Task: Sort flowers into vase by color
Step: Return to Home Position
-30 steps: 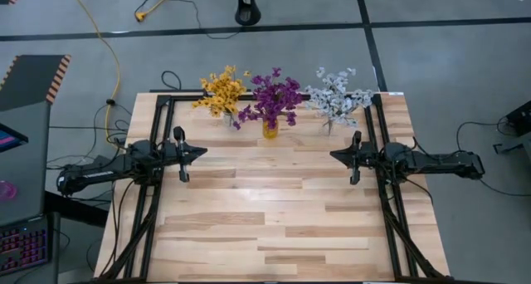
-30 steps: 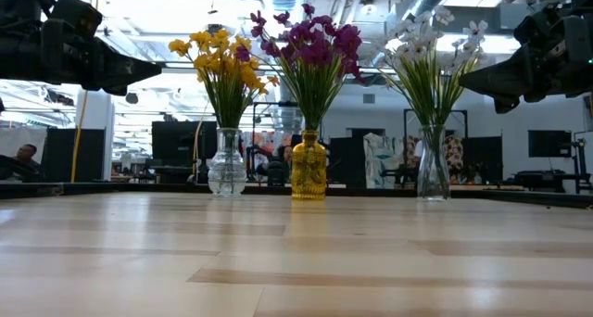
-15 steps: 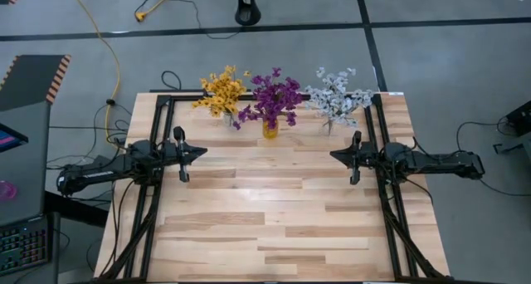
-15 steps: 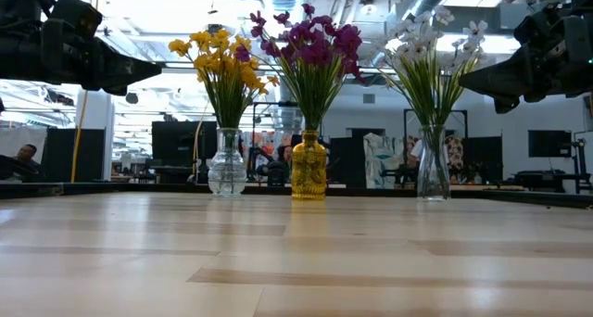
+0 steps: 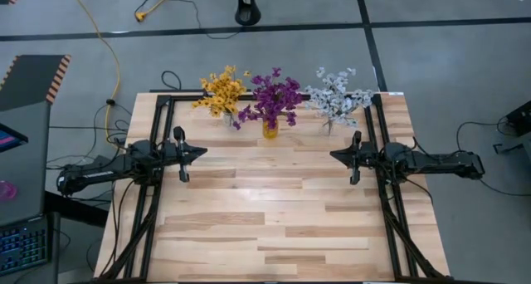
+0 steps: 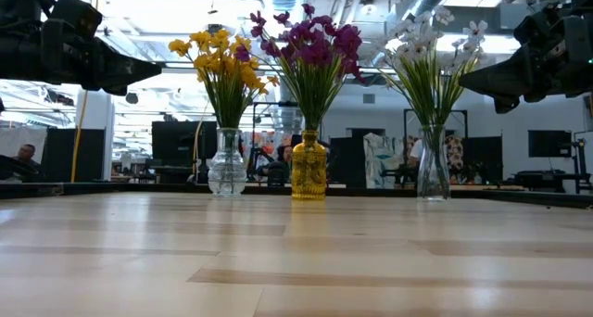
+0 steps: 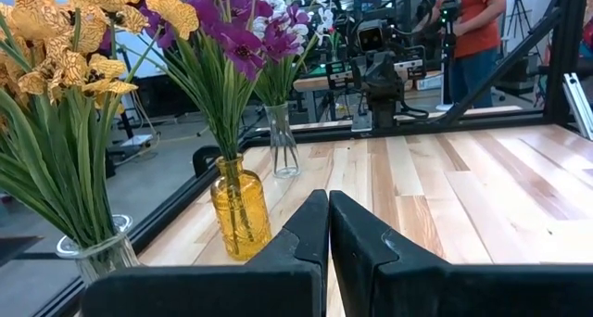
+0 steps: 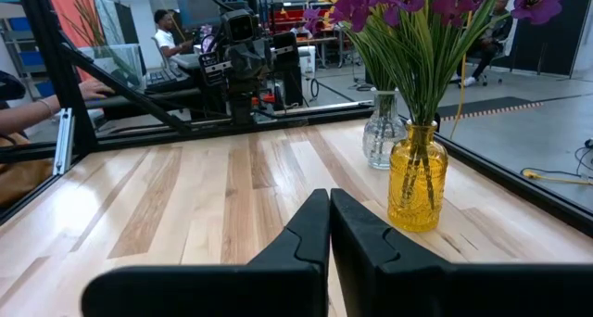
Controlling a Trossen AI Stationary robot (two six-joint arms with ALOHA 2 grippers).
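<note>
At the far edge of the tabletop [image 5: 274, 226], the yellow flowers [image 5: 221, 91] stand in the left clear vase [image 6: 227, 169]. The purple flowers [image 5: 272, 100] stand in the middle, in the yellow vase [image 6: 309, 171]. The white flowers [image 5: 336, 97] stand in the right clear vase [image 6: 432, 169]. The three vases are upright in a row, near each other, and the blossoms of one bunch reach over to the next.

The left hand [image 5: 202, 152] hangs above the left side of the tabletop with its two fingers pressed together. The right hand [image 5: 334, 155] hangs above the right side, and its fingers are pressed together too. The hands point at each other and are well apart from the vases. A black frame [image 5: 184, 95] runs along the tabletop's edges. Past it, in the room, a person [image 7: 474, 25] in an orange shirt stands by some machines.

Each bunch has long thin green stems and leaves, with small blossoms on top.
</note>
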